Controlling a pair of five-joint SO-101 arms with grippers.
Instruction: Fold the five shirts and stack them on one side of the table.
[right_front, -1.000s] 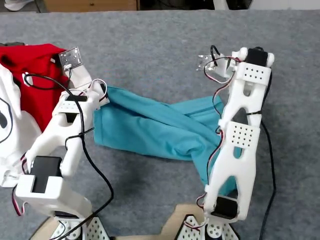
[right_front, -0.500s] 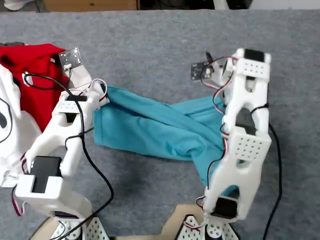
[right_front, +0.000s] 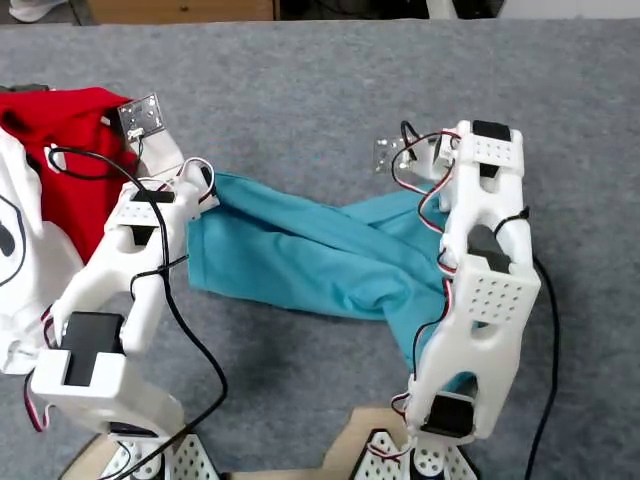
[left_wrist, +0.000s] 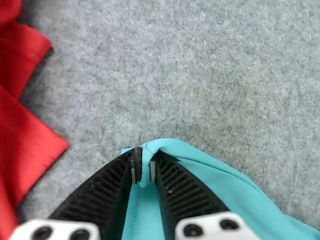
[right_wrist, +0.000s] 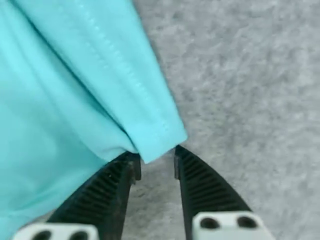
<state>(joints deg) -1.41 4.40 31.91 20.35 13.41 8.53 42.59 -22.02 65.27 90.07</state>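
- High view: a teal shirt (right_front: 320, 260) lies rumpled and partly folded across the middle of the grey bench (right_front: 300, 80), with one end drawn towards each arm.
- A red shirt (right_front: 60, 150) lies spread just beyond the teal shirt's left end, not touching it. A white shirt (right_front: 18, 250) is heaped against the red one, on the side away from the teal shirt.
- The left arm (right_front: 120, 260) rises from its base at the near edge and leans forward. Its wrist is bent down over the teal shirt's far-left corner.
- Left wrist view: the left gripper (left_wrist: 143, 169) has its black ribbed fingers (left_wrist: 175, 192) pressed together on a small raised pinch of that corner's edge. Grey bench lies past the pinch, and the red shirt is off to one side.
- The right arm (right_front: 480, 280) stretches from its base straight over the teal shirt's right end. Its elbow is high and its wrist is tipped down at that end's far edge.
- Right wrist view: the right gripper (right_wrist: 156, 157) hangs with its fingers (right_wrist: 200, 190) apart. They straddle a hemmed corner of the teal shirt, whose tip sits in the gap between them and is not squeezed.
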